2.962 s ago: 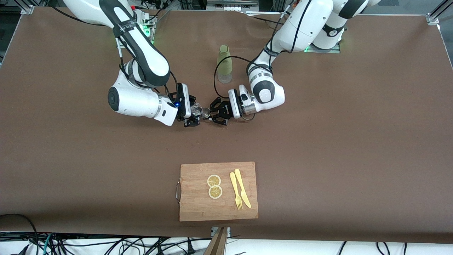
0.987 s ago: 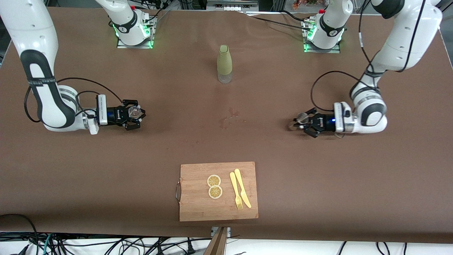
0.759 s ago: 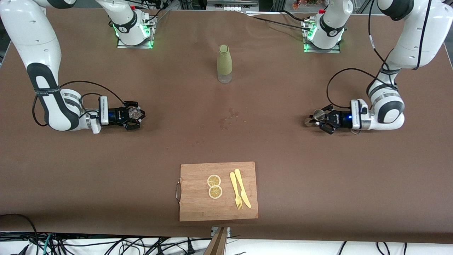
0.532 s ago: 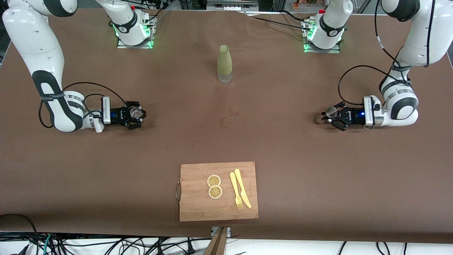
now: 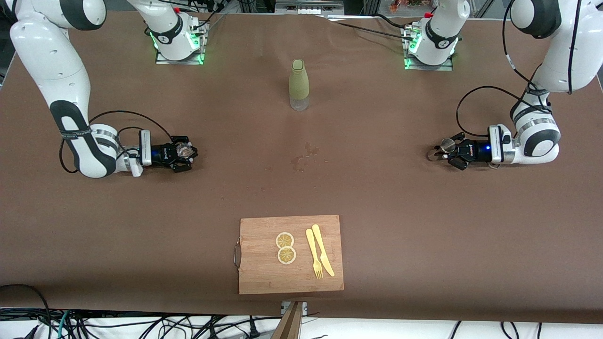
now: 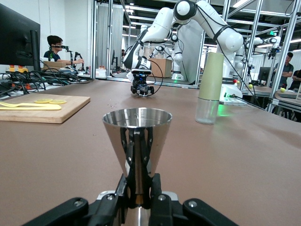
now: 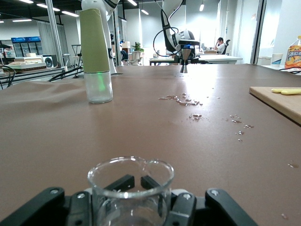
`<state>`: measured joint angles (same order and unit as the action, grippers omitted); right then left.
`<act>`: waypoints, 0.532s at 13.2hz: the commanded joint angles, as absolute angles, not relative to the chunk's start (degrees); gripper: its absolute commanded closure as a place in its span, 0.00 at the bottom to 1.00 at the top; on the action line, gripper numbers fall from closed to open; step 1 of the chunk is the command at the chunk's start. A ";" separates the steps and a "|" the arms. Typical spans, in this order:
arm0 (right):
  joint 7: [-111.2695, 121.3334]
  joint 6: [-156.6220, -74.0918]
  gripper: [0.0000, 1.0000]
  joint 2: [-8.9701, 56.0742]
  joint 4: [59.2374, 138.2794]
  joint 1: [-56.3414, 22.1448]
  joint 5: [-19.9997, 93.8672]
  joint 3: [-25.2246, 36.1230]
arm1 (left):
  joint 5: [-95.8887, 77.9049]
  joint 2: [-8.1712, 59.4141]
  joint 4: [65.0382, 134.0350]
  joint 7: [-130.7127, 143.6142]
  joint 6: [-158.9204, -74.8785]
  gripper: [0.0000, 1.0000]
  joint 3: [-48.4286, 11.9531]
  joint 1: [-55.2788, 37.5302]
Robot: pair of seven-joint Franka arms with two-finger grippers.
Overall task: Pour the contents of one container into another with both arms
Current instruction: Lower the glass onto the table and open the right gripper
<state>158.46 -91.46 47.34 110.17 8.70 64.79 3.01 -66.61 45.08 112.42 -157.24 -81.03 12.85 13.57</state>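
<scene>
My left gripper (image 5: 440, 153) is shut on a small metal jigger (image 5: 446, 146), held upright low over the table near the left arm's end. In the left wrist view the jigger's cone (image 6: 137, 136) rises from between the fingers of that gripper (image 6: 138, 190). My right gripper (image 5: 184, 154) is shut on a small clear glass beaker (image 5: 184, 149), also upright and low over the table near the right arm's end. The right wrist view shows the beaker (image 7: 130, 186) clamped in the gripper (image 7: 133, 197). No liquid is visible in either container.
A bottle (image 5: 299, 84) with a green sleeve stands mid-table toward the bases. Spilled drops (image 5: 306, 157) lie on the brown cloth in the middle. A wooden cutting board (image 5: 264, 275) with two lemon slices, a yellow fork and a yellow knife sits near the front edge.
Three seconds ago both grippers met at mid-table. Over the last second the left gripper carried the jigger farther toward its end, while the right gripper barely shifted.
</scene>
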 commanded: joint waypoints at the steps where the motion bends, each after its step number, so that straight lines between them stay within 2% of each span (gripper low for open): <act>1: 167.34 -90.09 0.77 48.25 110.13 8.88 65.39 3.16 | -64.25 47.02 110.57 -164.00 -78.49 1.00 13.45 14.76; 2: 167.34 -90.09 0.47 48.16 110.13 8.88 64.96 3.16 | -64.16 47.02 110.39 -164.00 -78.57 1.00 13.71 14.77; 3: 167.34 -90.00 0.00 47.90 110.04 8.96 64.60 3.16 | -64.16 47.11 109.87 -164.18 -78.84 1.00 13.97 14.77; 6: 167.17 -90.61 0.00 47.55 110.04 9.40 64.16 3.34 | -64.25 48.07 109.34 -168.04 -79.19 1.00 14.06 14.77; 7: 167.08 -90.79 0.00 46.68 110.04 9.49 63.99 3.69 | -64.25 48.60 108.99 -168.22 -79.36 0.90 14.15 14.77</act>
